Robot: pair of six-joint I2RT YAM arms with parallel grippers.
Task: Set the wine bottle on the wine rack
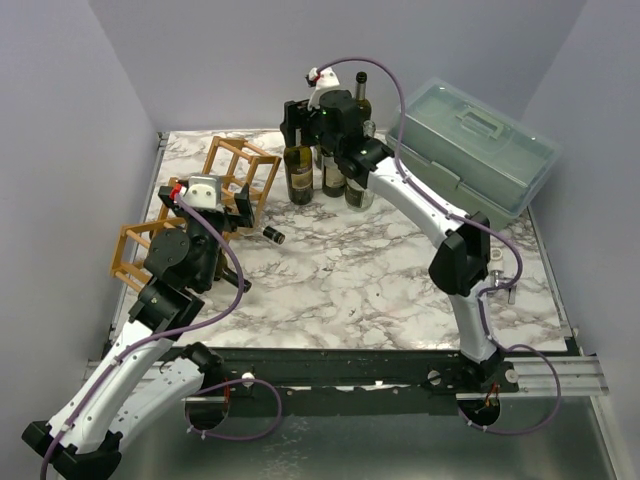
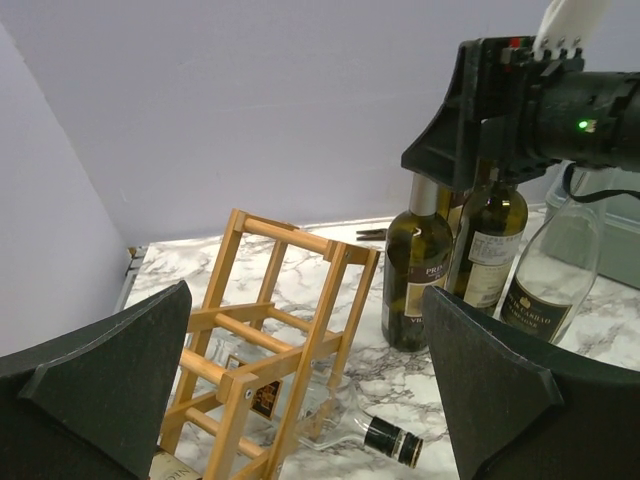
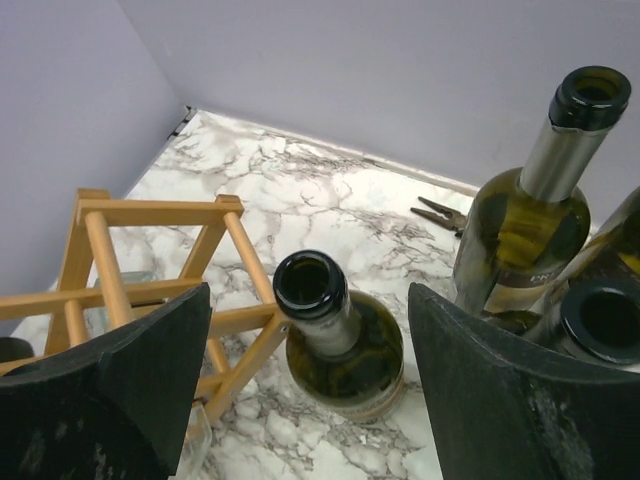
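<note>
**Two-arm station, one moment, three views.**

**Right arm.** The arm reaches from its base at the near right edge across the marble table (image 1: 400, 290) to the far centre. Its elbow is raised and its wrist is roughly level, aimed at a cluster of upright bottles. The right gripper (image 3: 310, 295) is spread. One finger stands on each side of the open neck of the wine bottle (image 3: 345, 350), and the wrist view shows a gap on both sides, so the bottle is straddled but not grasped.

**Wine bottle.** It is dark green and uncorked. It stands upright on the table, the leftmost of the cluster, just beside the far end of the wine rack (image 1: 243, 165) and outside its cells.

**Left arm.** The arm is folded, with its forearm rising from the near left corner. Its wrist is roughly level and aimed across the rack toward the bottles. The left gripper (image 2: 305, 290) is spread to its widest and holds nothing.

**Other items.**
- A clear bottle (image 2: 392, 441) lies in a low cell of the rack, its dark-capped neck pointing out toward the table's middle.
- A second green bottle (image 3: 530, 220) with a silver collar stands to the right of the wine bottle, with further bottles close behind.
- Pliers (image 3: 440, 213) lie by the back wall.
- A pale green toolbox (image 1: 470, 150) sits at the far right.
</note>
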